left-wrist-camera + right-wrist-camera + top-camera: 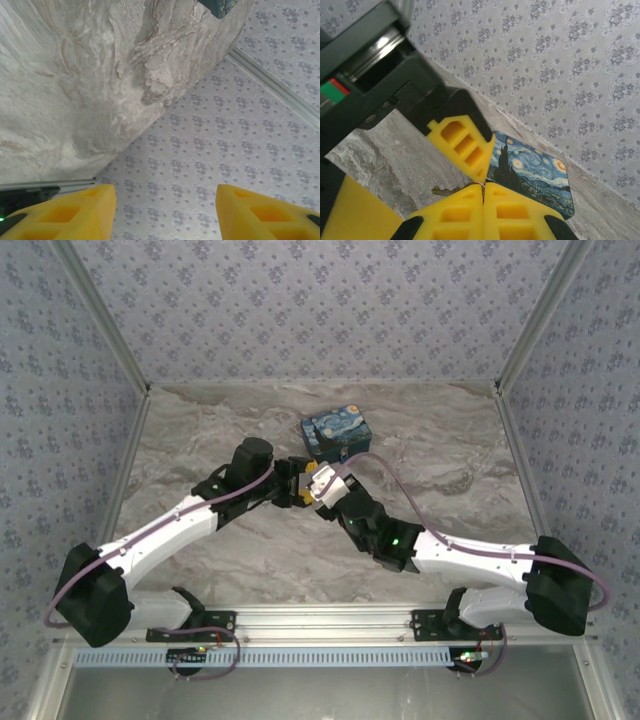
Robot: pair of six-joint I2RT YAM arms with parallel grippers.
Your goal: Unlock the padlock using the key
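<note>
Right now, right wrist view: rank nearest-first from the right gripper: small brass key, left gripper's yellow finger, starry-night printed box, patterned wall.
1. small brass key: at the right gripper's tips, pointing left
2. left gripper's yellow finger: just above
3. starry-night printed box: beyond, right
4. patterned wall: farthest back

Fingers (465, 217) yellow, table (200, 430) grey-veined marble, walls (320, 310) lilac-grey floral print, box (337, 435) blue-yellow starry-night swirls, arms (160, 530) white and black, cables (400, 502) purple, key (442, 190) brass-toned.

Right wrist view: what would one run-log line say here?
right end effector: shut on key | left end effector: open, empty | starry box: lying beyond the key
</note>
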